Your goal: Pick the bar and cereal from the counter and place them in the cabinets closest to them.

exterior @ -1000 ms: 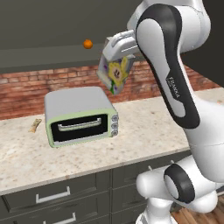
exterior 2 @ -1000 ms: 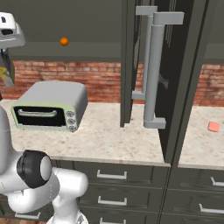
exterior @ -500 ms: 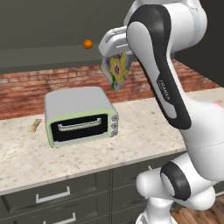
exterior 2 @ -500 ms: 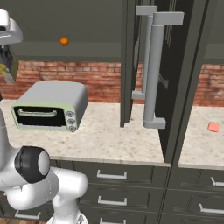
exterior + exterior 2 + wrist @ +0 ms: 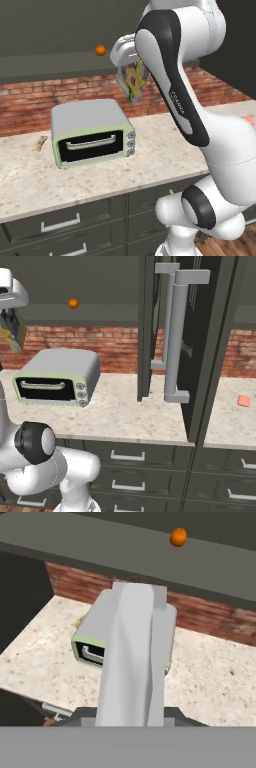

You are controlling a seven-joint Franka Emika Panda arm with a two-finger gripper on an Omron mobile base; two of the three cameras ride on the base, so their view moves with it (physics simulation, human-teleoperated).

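**One box aloft, one bar left on the counter**

One item rides high over the kitchen: the cereal [image 5: 132, 80], a slim box with yellow and green print, is pinched between the jaws of the gripper [image 5: 131, 75] and hangs tilted above and in front of the toaster oven [image 5: 92, 132]. From the hand camera, the box's pale edge [image 5: 132, 657] stands straight ahead, blocking much of the view of the oven below. The bar [image 5: 40, 143] lies flat on the counter [image 5: 165, 145], just beside the oven's far side near the brick wall. A cabinet door [image 5: 192, 331] stands swung open past the oven, and a salmon-pink block [image 5: 244, 401] sits well apart beyond it.

The likeliest trouble is the box's tilt. Held askew, it could catch a shelf edge or the open door on the way in and twist out of the grip. A fall from this height would probably land it on the oven or send it off the worktop. The blocked hand camera makes lining up harder.

White lettering runs along the arm's dark forearm and appears to read "FRANKA"; the print on the box is too small to read.
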